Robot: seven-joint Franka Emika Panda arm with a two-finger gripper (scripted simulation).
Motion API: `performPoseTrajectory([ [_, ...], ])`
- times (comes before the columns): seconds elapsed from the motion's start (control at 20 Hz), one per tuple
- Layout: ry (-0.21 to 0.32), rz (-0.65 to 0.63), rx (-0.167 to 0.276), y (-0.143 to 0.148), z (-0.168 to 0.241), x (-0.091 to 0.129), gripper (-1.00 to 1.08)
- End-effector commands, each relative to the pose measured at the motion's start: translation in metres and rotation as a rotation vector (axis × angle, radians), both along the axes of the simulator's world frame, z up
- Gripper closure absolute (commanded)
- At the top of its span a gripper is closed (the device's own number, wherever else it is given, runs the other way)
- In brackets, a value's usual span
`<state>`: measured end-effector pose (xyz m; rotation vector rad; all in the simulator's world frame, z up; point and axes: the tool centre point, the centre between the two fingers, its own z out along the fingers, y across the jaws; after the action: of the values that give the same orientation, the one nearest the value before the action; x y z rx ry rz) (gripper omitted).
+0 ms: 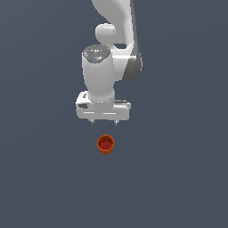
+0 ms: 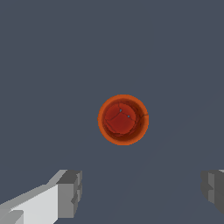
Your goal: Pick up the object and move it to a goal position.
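Orange-red cup upright, apart from jaws | jaws wide apart, holding nothing

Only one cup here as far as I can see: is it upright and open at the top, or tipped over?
The single orange-red cup stands upright, mouth open upward; the wrist view looks straight into its darker red inside. The open gripper is not touching it.
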<state>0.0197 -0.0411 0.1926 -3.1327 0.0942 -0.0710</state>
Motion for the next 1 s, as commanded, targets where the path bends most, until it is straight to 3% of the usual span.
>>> performPoseTrajectory([
  [0.0, 0.0, 0.0, 0.0, 0.0, 0.0, 0.0, -0.2],
  [0.4, -0.01, 0.012, -0.018, -0.004, 0.007, 0.003, -0.2],
  [0.95, -0.031, 0.063, 0.014, -0.005, -0.006, 0.008, -0.2],
])
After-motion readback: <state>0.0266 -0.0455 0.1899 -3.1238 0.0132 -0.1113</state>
